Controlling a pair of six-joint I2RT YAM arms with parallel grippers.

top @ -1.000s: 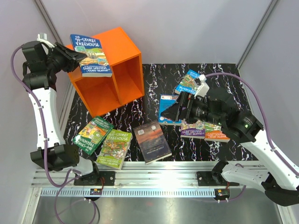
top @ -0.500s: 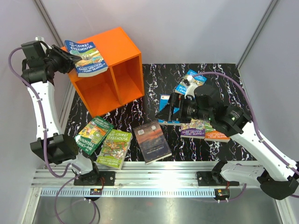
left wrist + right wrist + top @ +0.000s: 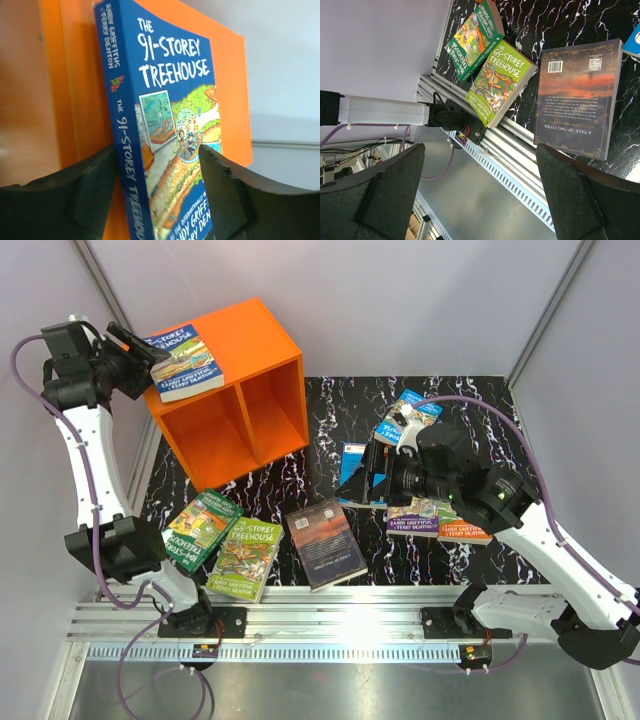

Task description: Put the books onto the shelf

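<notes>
- Top external, hidden items: a blue book [image 3: 350, 462] lies largely under my right gripper [image 3: 362, 478]. A second blue book [image 3: 408, 412] is part-covered by that wrist. The purple book [image 3: 412, 518] and orange book [image 3: 465, 531] show only their near strips below the arm.
- Left wrist, cut off: the 91-Storey Treehouse book [image 3: 170, 100] runs off the bottom edge, its author line clipped and partly behind my fingers [image 3: 65, 200]. Of the shelf [image 3: 70, 75] only plain orange panel shows; its compartments are out of frame.
- Unclear: whether either pad touches the book.
- Left gripper [image 3: 157, 155]: jaws parted wider than the book is thick, one finger on either side of it.
- Right gripper: jaws spread wide, nothing between them, hovering over the books on the table [image 3: 310, 470].
- 91-Storey Treehouse book, location: flat on the roof of the shelf, left part, front cover up, in neither compartment.
- Same, heading: long axis runs far to near, skewing rightward as it comes near. The title end is far and the spine lies along the left edge, toward my left gripper.
- Right wrist, readable: dark green book [image 3: 475, 35], lime 65-Storey Treehouse [image 3: 502, 82] and A Tale of Two Cities [image 3: 577, 100], all flat near the table's front edge.
</notes>
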